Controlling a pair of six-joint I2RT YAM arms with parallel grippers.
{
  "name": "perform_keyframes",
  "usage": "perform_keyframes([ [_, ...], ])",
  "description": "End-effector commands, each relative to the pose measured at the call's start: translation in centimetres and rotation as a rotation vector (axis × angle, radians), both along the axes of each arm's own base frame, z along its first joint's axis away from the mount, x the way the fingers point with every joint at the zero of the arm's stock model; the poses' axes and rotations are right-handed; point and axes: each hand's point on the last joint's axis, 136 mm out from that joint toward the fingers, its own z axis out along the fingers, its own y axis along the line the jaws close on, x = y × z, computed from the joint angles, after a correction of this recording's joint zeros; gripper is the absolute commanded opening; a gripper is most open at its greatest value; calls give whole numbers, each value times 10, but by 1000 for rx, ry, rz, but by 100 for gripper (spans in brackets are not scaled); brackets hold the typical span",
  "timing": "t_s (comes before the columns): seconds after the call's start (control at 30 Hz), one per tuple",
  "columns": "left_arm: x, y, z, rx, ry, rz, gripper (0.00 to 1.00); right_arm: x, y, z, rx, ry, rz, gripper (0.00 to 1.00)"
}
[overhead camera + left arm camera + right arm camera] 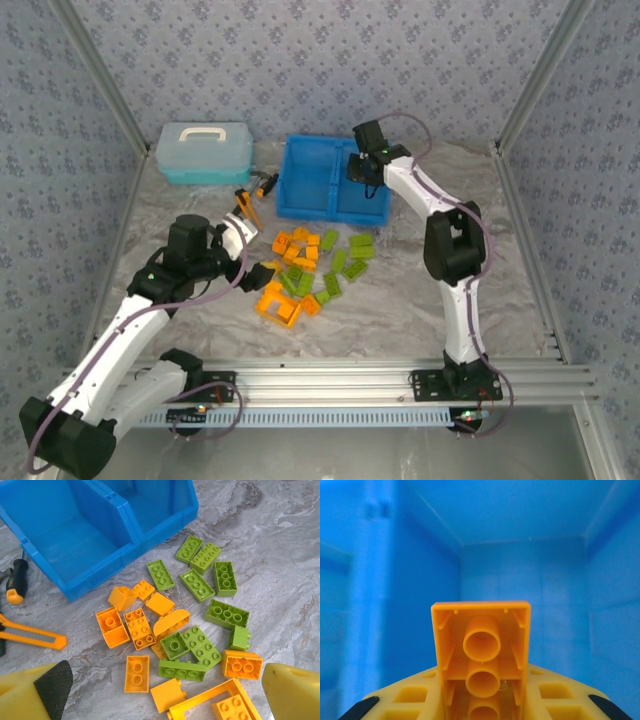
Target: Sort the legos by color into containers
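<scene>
Orange and olive-green legos lie in a loose pile on the table in front of the blue bin. My right gripper hangs over the bin's right compartment, shut on an orange lego. The brick's hollow underside faces the camera, with the blue walls of the compartment all around it. My left gripper stands open at the left edge of the pile. In the left wrist view the left gripper hovers above the legos, nothing between its fingers. Both compartments of the bin look bare there.
A pale blue lidded case stands at the back left. An orange-and-black utility knife and a screwdriver lie left of the bin. Metal rails run along the near edge, and patterned walls enclose the table.
</scene>
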Motion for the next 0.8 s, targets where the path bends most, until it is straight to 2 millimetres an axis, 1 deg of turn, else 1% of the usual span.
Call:
perform_keyframes([
  [0.0,5,-2,10,-13,-30,11,99,0,7,-11,21,65,33,32],
  [0.03,5,-2,8,-8,-24,11,99,1,6,-14,22,73,27,34],
  [0.07,6,-1,7,-3,-21,14,99,2,7,-13,23,71,25,38],
  [0.1,6,-1,6,-2,-15,16,99,3,6,-8,21,60,21,42],
  [0.13,7,-2,4,0,-11,15,99,5,5,-3,20,47,14,43],
  [0.2,7,-3,2,-4,-2,11,99,8,4,12,27,16,9,45],
  [0.27,9,-4,2,-8,5,12,99,10,5,27,40,-10,13,50],
  [0.33,11,-5,1,-8,11,17,99,10,5,39,42,-23,25,50],
  [0.43,13,-4,-1,-8,13,30,99,5,5,65,55,-59,38,50],
  [0.53,14,-5,-1,-19,6,29,99,-14,0,94,46,-96,48,50],
  [0.6,15,-9,1,-52,12,32,99,-39,-7,103,38,-106,44,51],
  [0.63,16,-12,1,-77,31,45,99,-52,-10,102,41,-107,48,51],
  [0.67,17,-18,6,-106,62,61,99,-68,-13,106,47,-122,55,52],
  [0.7,16,-28,13,-125,96,67,98,-84,-17,107,54,-132,68,52],
  [0.73,15,-39,20,-142,126,68,96,-96,-21,111,65,-146,75,53],
  [0.77,13,-56,27,-157,162,59,94,-112,-28,111,70,-146,74,55],
])
